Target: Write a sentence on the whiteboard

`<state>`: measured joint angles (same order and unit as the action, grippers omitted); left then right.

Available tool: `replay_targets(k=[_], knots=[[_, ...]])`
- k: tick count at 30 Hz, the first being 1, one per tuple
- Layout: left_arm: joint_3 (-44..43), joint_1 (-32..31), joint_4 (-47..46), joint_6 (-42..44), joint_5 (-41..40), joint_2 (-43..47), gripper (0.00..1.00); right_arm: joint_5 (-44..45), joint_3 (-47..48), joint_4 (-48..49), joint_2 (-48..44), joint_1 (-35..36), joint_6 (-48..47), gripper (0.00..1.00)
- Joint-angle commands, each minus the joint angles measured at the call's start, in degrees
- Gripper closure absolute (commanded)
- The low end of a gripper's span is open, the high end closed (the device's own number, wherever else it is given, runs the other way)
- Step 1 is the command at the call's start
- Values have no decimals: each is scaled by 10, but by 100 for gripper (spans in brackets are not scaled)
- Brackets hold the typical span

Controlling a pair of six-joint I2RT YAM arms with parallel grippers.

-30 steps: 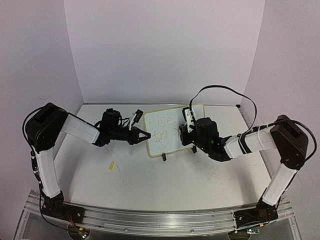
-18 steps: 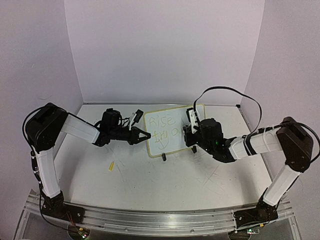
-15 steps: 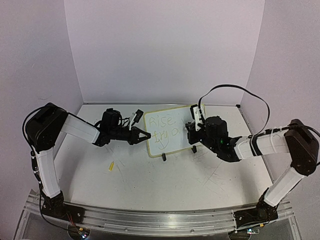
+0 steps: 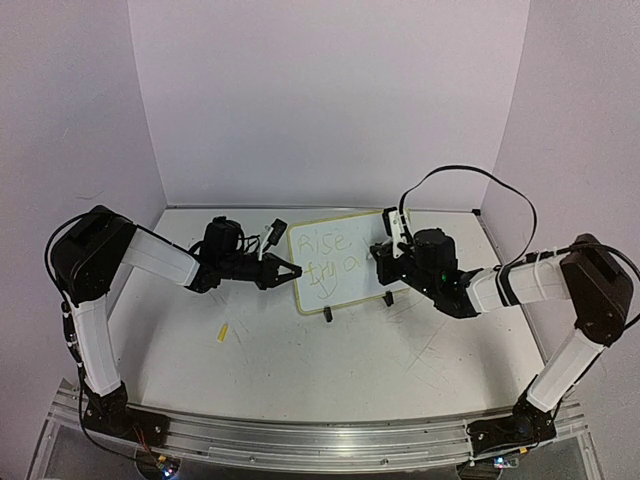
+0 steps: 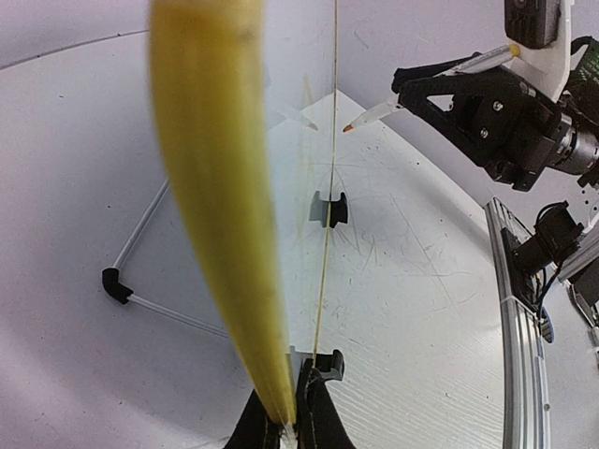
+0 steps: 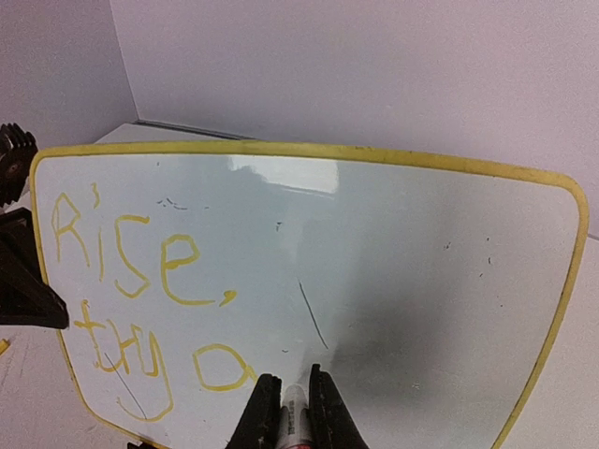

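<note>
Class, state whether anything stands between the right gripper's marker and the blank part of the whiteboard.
Nothing visible does. The marker in the right gripper points at bare whiteboard beside the yellow writing; the left gripper clamps only its left edge.

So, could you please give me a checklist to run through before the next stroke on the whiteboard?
1. Left gripper shut on the whiteboard's left edge: ok.
2. Right gripper shut on the marker: ok.
3. Marker tip touching the board: not ok; the left wrist view shows a small gap.
4. Blank space to the right of the yellow lettering, "Rise, try a": ok.
5. Both black clip feet on the table: ok.
6. Marker has ink left: cannot tell.
</note>
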<state>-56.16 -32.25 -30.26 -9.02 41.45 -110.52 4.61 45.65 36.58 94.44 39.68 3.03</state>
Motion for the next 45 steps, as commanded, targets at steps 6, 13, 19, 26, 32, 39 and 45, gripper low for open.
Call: replay_targets(k=[6,13,19,26,32,39,45], knots=[[-5,10,52,49,-86,-16,100,57,32,23,16,2,6,100],[-5,10,53,50,-87,-16,100,62,46,20,30,2,0,100],[-6,10,54,50,-87,-17,100,43,54,20,33,3,-4,100],[-4,10,54,51,-87,-15,100,29,53,14,40,13,-3,100],[-4,9,55,51,-87,-14,100,24,46,7,44,18,4,100],[-4,10,55,51,-87,-14,100,27,38,-3,45,19,11,100],[-5,10,55,50,-87,-15,100,34,21,-13,42,19,13,100]])
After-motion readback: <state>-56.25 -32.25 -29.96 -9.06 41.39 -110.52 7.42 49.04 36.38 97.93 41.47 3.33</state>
